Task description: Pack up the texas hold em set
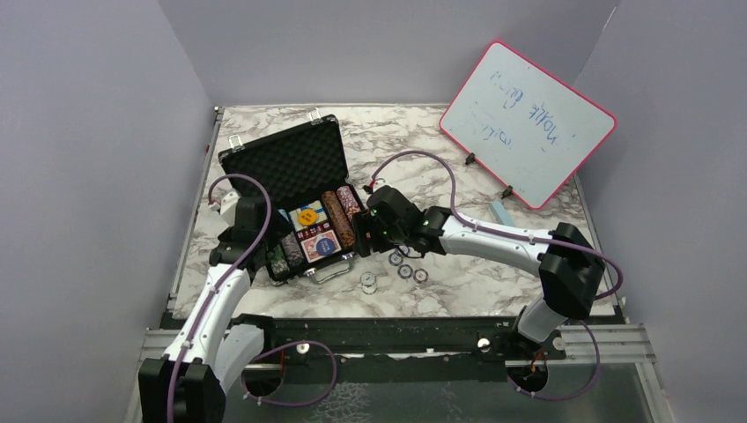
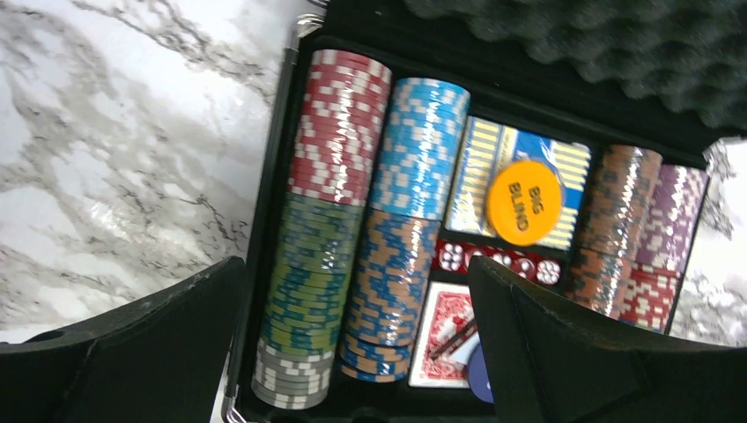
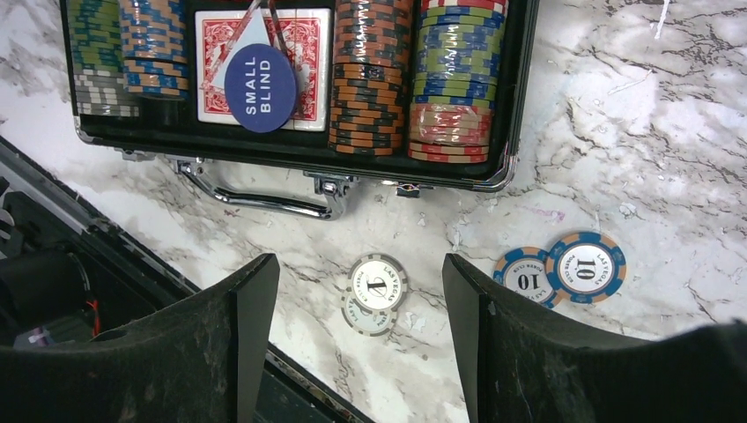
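Marble tabletop (image 1: pixel 493 291) is bearing the whole job, with grey walls closing it in. Nearest the arm bases, loose chips are lying outside the case. Two white chips (image 3: pixel 377 291) are overlapping, and at least two blue-rimmed "10" chips (image 3: pixel 573 271) are touching each other off to one side.

Right gripper (image 3: pixel 357 269) is hovering over the marble, fingers standing apart with nothing between them. The white pair is showing in the gap, lower down and untouched, so this pose is probably lining up a descent onto it.

Just beyond, the briefcase (image 3: pixel 518 106) is lying open with its silver handle (image 3: pixel 255 201) facing the arms, likely so both can reach in. Chip rows (image 2: pixel 335 220) are filling the tray on either side of the card deck (image 3: pixel 308 48). The orange button (image 2: pixel 523 202) is resting in a middle compartment. Left gripper (image 2: pixel 352 264) is hanging over the left-hand rows, spread wide and holding nothing.

Farthest back, the foam lid (image 1: pixel 286 163) is leaning open, and a whiteboard (image 1: pixel 527 123) is standing well apart from the case.
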Motion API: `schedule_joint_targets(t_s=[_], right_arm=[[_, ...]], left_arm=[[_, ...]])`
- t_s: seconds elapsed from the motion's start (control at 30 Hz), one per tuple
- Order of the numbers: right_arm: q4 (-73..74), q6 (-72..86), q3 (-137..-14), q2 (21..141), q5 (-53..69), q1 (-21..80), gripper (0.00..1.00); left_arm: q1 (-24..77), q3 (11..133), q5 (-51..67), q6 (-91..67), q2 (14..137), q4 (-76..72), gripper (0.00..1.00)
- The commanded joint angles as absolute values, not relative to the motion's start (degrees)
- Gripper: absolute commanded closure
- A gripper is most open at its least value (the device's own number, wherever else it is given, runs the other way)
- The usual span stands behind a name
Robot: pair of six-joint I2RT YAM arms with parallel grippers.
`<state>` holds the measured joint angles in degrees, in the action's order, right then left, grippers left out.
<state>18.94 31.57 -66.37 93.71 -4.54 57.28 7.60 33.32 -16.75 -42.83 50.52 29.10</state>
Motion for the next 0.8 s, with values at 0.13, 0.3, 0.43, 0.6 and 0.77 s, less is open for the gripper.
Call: schedule_joint_targets(t_s=[0.13, 0.3, 0.43, 0.6, 0.77], right_arm=[[18.5, 32.0, -65.7, 93.0, -4.0, 57.2, 0.29], [18.9, 32.1, -65.5, 92.6, -3.8, 57.2, 0.29], [19.1, 32.3, -65.1, 91.5, -4.7, 57.2, 0.29], [19.1, 32.7, -64.2, 89.8, -5.5, 57.2, 0.29], [18.9, 33.3, -62.8, 89.0, -6.2, 57.2, 0.29]], left_arm=[[1.8, 27.3, -13.2, -46.7, 49.9, 23.6, 0.01], [1.0, 22.8, -10.2, -46.6, 47.8, 19.1, 0.01], [1.0, 19.8, -3.1, -44.3, 44.1, 10.7, 0.01], [1.0, 18.8, 5.6, -41.6, 42.3, 3.1, 0.01], [1.0, 19.1, 14.6, -42.3, 47.3, -5.4, 0.02]])
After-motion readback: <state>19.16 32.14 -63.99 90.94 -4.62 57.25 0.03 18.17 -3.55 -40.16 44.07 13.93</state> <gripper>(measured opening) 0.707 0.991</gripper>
